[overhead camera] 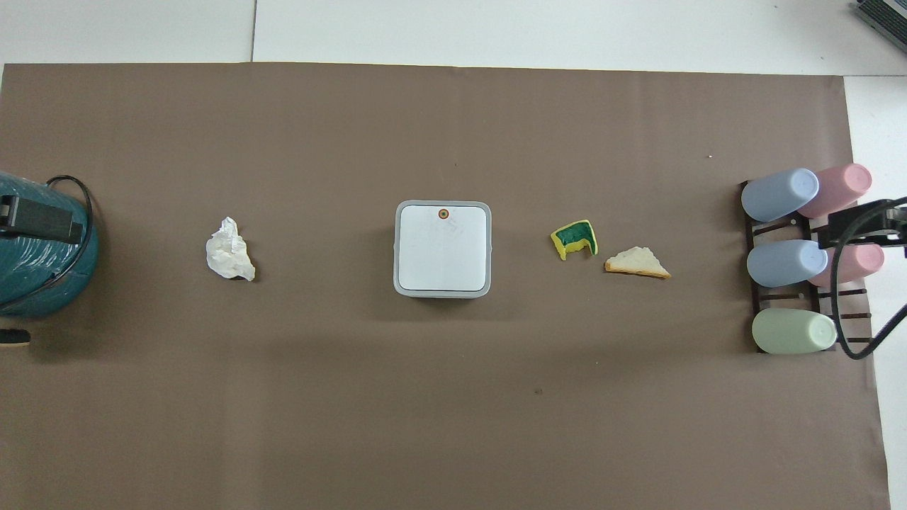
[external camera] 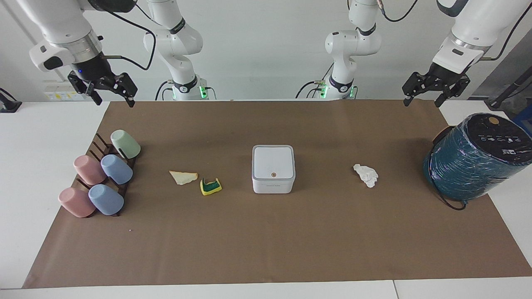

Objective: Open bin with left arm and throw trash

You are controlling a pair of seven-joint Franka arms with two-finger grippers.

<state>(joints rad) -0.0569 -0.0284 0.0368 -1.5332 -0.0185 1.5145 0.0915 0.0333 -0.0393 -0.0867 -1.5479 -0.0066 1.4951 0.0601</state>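
Note:
The white square bin (external camera: 273,168) stands in the middle of the brown mat with its lid shut and the orange dot on top; it also shows in the overhead view (overhead camera: 443,248). The beige bread piece (external camera: 183,177) (overhead camera: 638,263) and the yellow-and-green sponge bit (external camera: 210,186) (overhead camera: 575,239) lie beside the bin toward the right arm's end. The crumpled white paper wad (external camera: 366,175) (overhead camera: 229,249) lies toward the left arm's end. My left gripper (external camera: 423,100) hangs open and empty, high over the teal cylinder's end. My right gripper (external camera: 114,99) hangs open and empty, high over the cup rack's end.
A large teal-wrapped cylinder (external camera: 474,158) (overhead camera: 35,262) lies at the left arm's end of the mat. A dark rack with several pastel cups (external camera: 102,174) (overhead camera: 786,262) stands at the right arm's end. The brown mat (external camera: 266,249) covers most of the white table.

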